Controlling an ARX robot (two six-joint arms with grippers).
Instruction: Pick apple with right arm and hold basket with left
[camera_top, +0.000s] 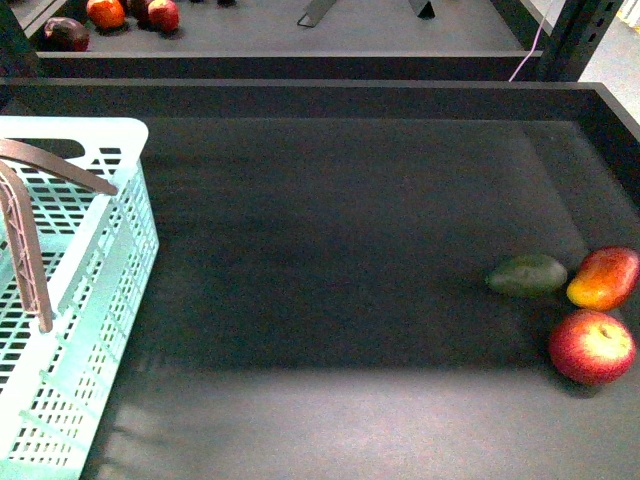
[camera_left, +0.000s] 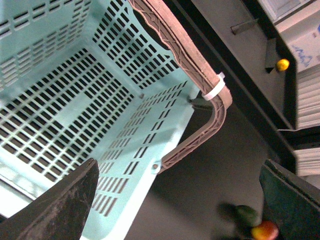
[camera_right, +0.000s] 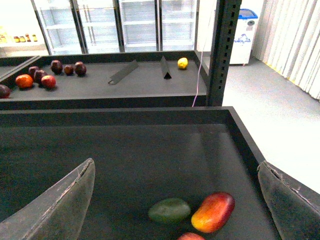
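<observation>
The red apple (camera_top: 592, 347) with yellowish patches lies at the right edge of the dark tray; in the right wrist view only its top (camera_right: 191, 236) shows. My right gripper (camera_right: 175, 205) hangs open above the fruit and touches nothing. The turquoise basket (camera_top: 100, 250) stands at the left with its brown handles (camera_top: 30, 250) up. Over the basket's rim (camera_left: 130, 190) my left gripper (camera_left: 175, 210) is open and holds nothing. A white zip tie (camera_left: 214, 89) binds the handles (camera_left: 200, 75). Neither gripper shows in the front view.
A dark green oval fruit (camera_top: 527, 274) and a red-orange mango-like fruit (camera_top: 604, 278) lie just behind the apple. The tray has a raised back wall (camera_top: 300, 98) and right wall (camera_right: 245, 140). Beyond it, a shelf carries more fruit (camera_top: 105, 12); a black post (camera_right: 220, 50) stands there.
</observation>
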